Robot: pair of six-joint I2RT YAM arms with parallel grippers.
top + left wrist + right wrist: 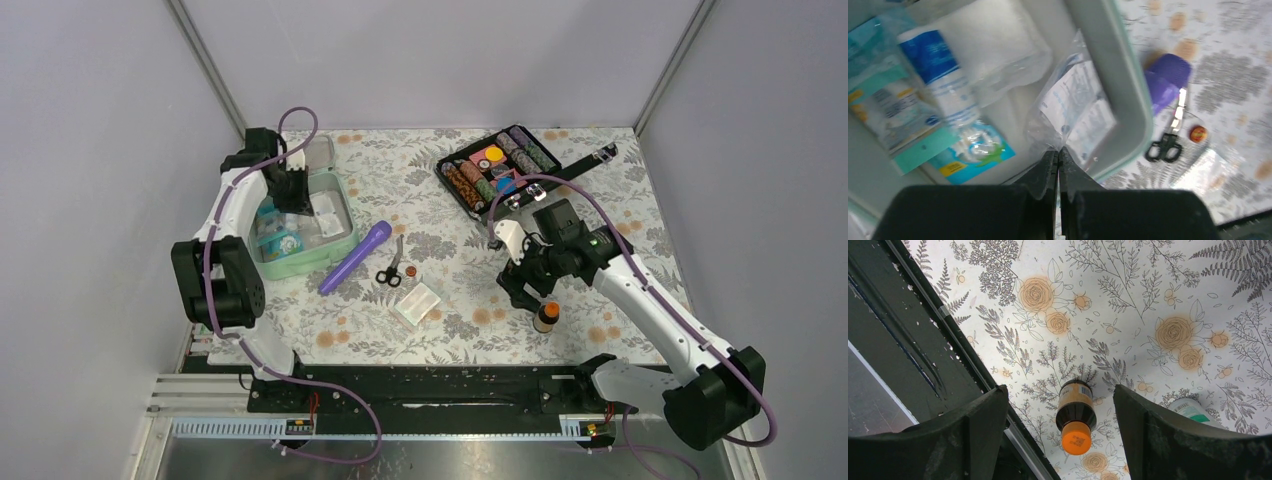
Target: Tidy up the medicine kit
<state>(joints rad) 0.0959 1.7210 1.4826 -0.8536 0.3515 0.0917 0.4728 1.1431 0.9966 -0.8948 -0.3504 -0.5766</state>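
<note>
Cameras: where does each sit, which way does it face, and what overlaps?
Top external: above and behind the bases, looking down on the floral table; both arms show.
Left wrist: on the left arm, looking down into the open medicine kit; the left pincer shows, shut on a clear packet.
Right wrist: on the right arm, looking down at an orange-capped bottle; the open right pincer frames it.
Shared: top and left wrist both see the scissors and purple tube; top and right wrist share the bottle.

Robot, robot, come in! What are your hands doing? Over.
Left gripper shut on clear packet, at medicine kit rim. Right gripper open, over orange-capped bottle, not touching. Purple torch and scissors on table beside kit.
</note>
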